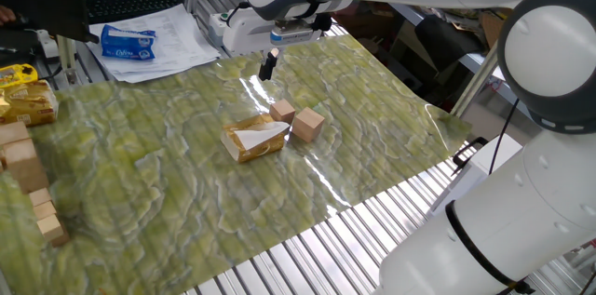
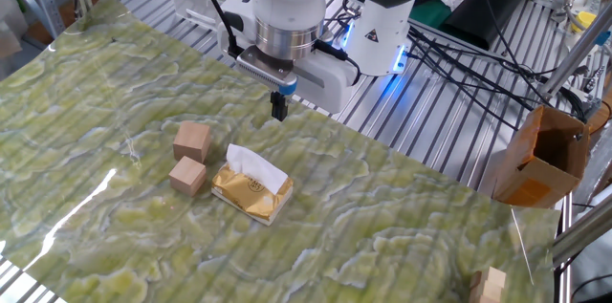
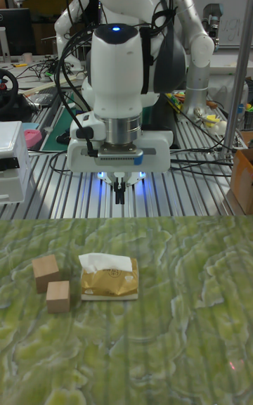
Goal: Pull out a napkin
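Hovering above the worktop (image 2: 402, 217), our gripper (image 2: 279, 108) seemingly had its jaws clenched, empty; next we needed to reach the napkin (image 2: 255, 165).

Napkin (image 3: 105, 261) atop tissue pack (image 3: 110, 283); two blocks (image 3: 52, 283) beside pack.

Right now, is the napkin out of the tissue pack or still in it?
Still in. The napkin only pokes up from the top slot of the tissue pack. The gripper hangs above, shut and empty.
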Robot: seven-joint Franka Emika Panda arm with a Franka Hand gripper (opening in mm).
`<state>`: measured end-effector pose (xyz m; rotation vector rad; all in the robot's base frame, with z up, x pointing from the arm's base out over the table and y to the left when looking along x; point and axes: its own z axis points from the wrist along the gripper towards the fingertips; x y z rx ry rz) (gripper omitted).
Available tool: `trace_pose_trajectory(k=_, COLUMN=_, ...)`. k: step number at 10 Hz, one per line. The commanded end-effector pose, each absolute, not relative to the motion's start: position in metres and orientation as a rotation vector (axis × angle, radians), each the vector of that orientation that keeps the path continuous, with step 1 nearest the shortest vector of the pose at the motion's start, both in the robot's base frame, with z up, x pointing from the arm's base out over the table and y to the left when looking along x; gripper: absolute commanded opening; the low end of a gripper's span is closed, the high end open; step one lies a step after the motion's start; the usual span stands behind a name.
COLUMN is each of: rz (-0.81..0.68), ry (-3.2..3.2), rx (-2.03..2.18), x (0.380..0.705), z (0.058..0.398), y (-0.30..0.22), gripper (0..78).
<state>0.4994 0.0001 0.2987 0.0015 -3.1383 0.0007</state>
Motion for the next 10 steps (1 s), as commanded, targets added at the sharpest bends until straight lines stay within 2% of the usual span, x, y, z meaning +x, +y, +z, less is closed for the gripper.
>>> trace_pose_trajectory(k=1, rz=-0.079, ry=-3.235, rx=0.238, x=0.499, z=0.299, y=0.000, gripper=0.0)
trace_pose_trajectory(k=2, rz=0.060, ry=-3.233, rx=0.265, x=0.499, z=0.299, y=0.000, gripper=0.0)
trace_pose_trajectory(k=3, rz=0.127, ry=-3.231, rx=0.276, x=0.499, z=0.299, y=0.000, gripper=0.0)
trace_pose_trajectory(k=4, rz=0.082, ry=-3.233, rx=0.274, x=0.499, z=0.299, y=0.000, gripper=0.0)
trace_pose_trajectory(k=10, rz=0.081, ry=-3.190, rx=0.262, x=0.504, z=0.309, y=0.004, gripper=0.0)
